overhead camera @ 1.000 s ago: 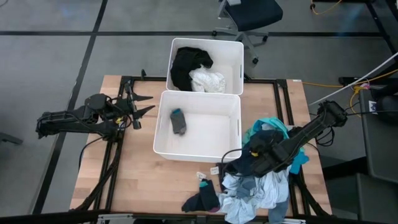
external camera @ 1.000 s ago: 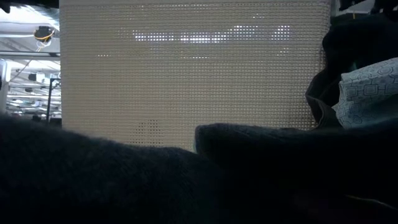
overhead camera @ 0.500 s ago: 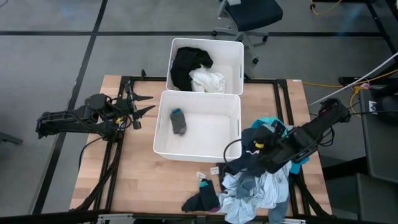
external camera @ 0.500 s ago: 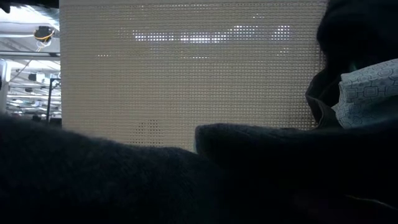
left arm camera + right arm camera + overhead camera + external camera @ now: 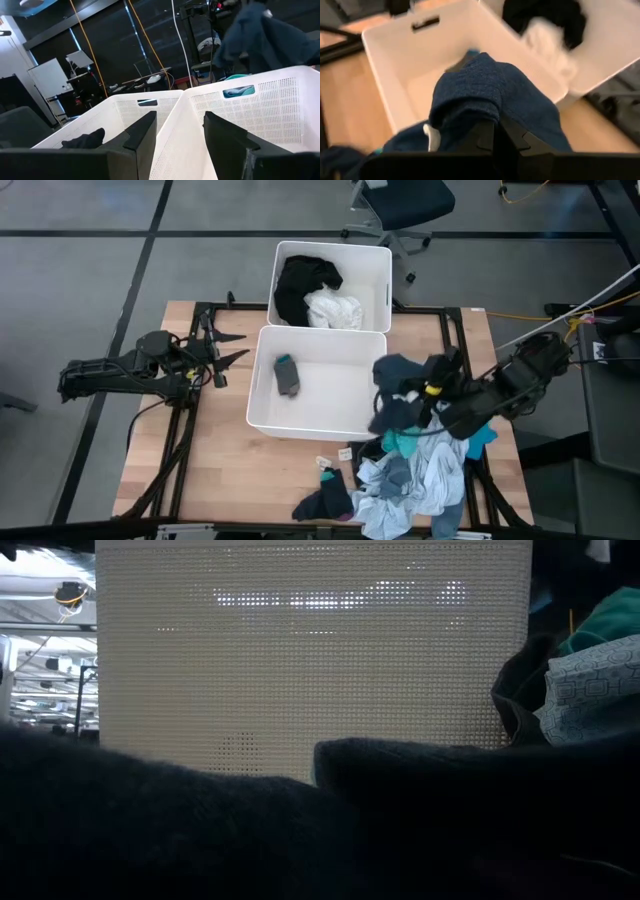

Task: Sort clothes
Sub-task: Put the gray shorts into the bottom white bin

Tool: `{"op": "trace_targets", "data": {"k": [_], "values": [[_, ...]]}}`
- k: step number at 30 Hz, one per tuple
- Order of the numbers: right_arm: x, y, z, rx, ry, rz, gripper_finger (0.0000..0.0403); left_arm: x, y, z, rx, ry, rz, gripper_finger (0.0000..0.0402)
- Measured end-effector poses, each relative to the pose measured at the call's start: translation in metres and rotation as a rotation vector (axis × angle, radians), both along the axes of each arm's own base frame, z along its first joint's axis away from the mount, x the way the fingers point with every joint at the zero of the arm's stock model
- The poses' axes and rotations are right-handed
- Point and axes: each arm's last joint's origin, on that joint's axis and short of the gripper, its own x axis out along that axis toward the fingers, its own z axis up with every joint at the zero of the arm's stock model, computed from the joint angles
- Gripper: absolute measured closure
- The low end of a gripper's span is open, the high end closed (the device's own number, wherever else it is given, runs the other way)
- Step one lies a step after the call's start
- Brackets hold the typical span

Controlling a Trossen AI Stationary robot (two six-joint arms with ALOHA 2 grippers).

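Note:
My right gripper (image 5: 420, 395) is shut on a navy garment (image 5: 395, 375), held up beside the right wall of the near white bin (image 5: 262, 395). The garment fills the middle of the right wrist view (image 5: 485, 90). A pile of clothes (image 5: 410, 480) in light blue, white, teal and dark cloth lies on the table's near right corner. The near bin holds a grey sock (image 5: 287, 375). The far bin (image 5: 380, 260) holds a black garment (image 5: 305, 280) and a white one (image 5: 335, 310). My left gripper (image 5: 228, 347) waits open, left of the bins. My right gripper pinches a bunched fold of the navy garment (image 5: 490, 117) between its two shut fingers (image 5: 512, 137), coming angled downward from the table's right side. The cloth bulges over the fingertips and hangs below them (image 5: 398, 420). I cannot tell whether its lower end touches the pile.
In the low view the near bin's perforated wall (image 5: 310, 660) fills the middle, with dark cloth (image 5: 200, 830) close in front and a patterned light garment (image 5: 590, 690) at the right. Bare wooden tabletop (image 5: 230, 470) lies near and left of the bins.
My right gripper has risen out of the pile and gone toward the table's far edge and the near bin, shut on the navy garment. The garment has been pulled up from the pile and now hangs beside the bin's right wall. Teal cloth beneath it has come into sight.

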Motion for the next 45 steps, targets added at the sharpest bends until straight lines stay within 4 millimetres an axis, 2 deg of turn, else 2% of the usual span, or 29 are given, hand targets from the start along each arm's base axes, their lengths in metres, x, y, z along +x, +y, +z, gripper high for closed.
{"op": "trace_targets", "data": {"k": [4, 10, 22, 26, 33, 45], "values": [[0.003, -0.014, 0.012, -0.063, -0.038, -0.036, 0.0396, 0.000, 0.000, 0.000, 0.001, 0.000, 0.000, 0.0251], [0.015, -0.033, 0.018, -0.175, -0.042, -0.055, 0.0393, 0.000, 0.000, 0.000, 0.001, 0.000, 0.000, 0.0251], [0.064, -0.045, 0.032, -0.289, -0.170, 0.028, 0.0392, 0.000, 0.000, 0.000, 0.001, 0.002, 0.000, 0.0251], [0.082, -0.043, 0.024, -0.279, -0.151, 0.071, 0.0392, 0.000, 0.000, 0.000, 0.001, 0.003, 0.000, 0.0251], [0.114, -0.040, -0.001, -0.274, -0.064, 0.101, 0.0391, 0.000, 0.000, 0.000, 0.001, 0.002, 0.000, 0.0251], [0.165, -0.056, -0.054, -0.245, 0.154, 0.113, 0.0391, 0.000, 0.000, 0.000, 0.001, 0.003, -0.001, 0.0251]]}}
